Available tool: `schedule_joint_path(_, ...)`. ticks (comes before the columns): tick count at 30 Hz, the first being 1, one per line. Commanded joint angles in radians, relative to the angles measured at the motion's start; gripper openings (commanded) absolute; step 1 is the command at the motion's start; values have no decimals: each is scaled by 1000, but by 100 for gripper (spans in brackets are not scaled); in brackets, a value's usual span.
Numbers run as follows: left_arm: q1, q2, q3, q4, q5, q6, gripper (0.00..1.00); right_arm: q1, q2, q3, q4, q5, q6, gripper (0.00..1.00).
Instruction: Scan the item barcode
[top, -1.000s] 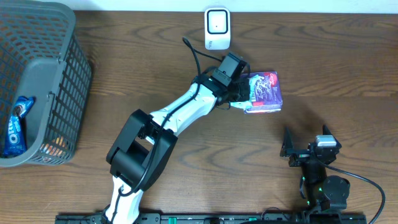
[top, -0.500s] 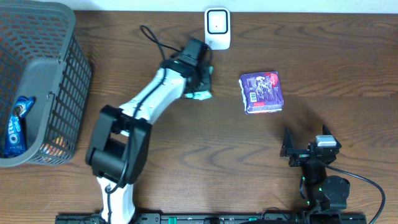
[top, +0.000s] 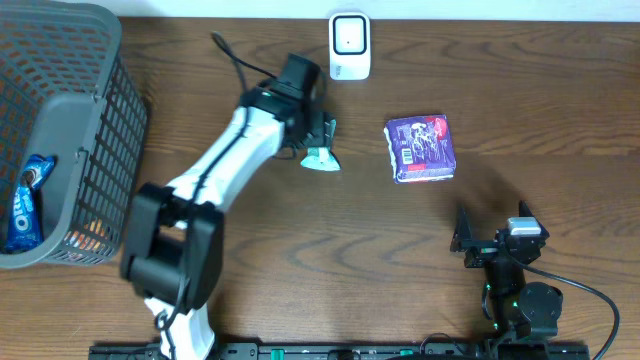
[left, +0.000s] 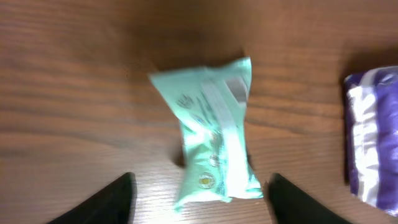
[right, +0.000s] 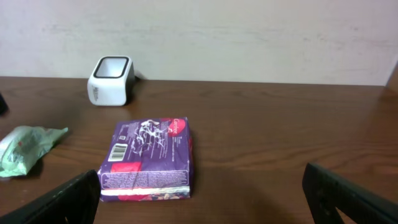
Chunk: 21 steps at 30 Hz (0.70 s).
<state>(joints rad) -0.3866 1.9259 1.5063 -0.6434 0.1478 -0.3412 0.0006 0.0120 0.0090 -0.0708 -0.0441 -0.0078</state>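
Basket (top: 112, 150): held blue packet (top: 25, 200), lettering unclear.
Left gripper (left: 199, 193): jaws stood wide, nothing held.
Green packet (top: 320, 157): lay flat between those jaws, print blurred.
Scanner (top: 349, 45): white, far edge.
Purple packet (top: 421, 148): script unreadable.
Right gripper (right: 202, 186): stood wide, empty.

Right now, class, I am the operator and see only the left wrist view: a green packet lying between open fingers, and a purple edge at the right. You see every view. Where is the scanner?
Observer: The white scanner stands at the far edge of the table, beyond the green packet.
Operator: What is that purple edge?
Observer: It is a whole purple pack, lying flat to the packet's right and not touching it.
Operator: Is the other arm busy?
Observer: No. The right gripper is open and empty, near the front edge, pointing towards the purple pack.
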Motion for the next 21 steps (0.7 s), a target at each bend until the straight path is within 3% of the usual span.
schedule_joint_path(1, 54, -48, 7, -3, 67, 19, 50, -12, -5, -3, -2, 9, 14, 99)
schedule_joint_path(5, 47, -21, 4, -3, 136, 19, 24, -12, -5, -3, -2, 9, 14, 99)
schedule_joint_path(9, 14, 17, 3, 9, 126, 22, 19, -12, -5, -3, -2, 9, 14, 99)
schedule_joint_path(11, -8, 53, 3, 19, 101, 30, 8, -12, -5, -3, -2, 9, 14, 99)
schedule_joint_path(21, -17, 213, 3, 24, 87, 32, 8, -12, -5, -3, -2, 9, 14, 99)
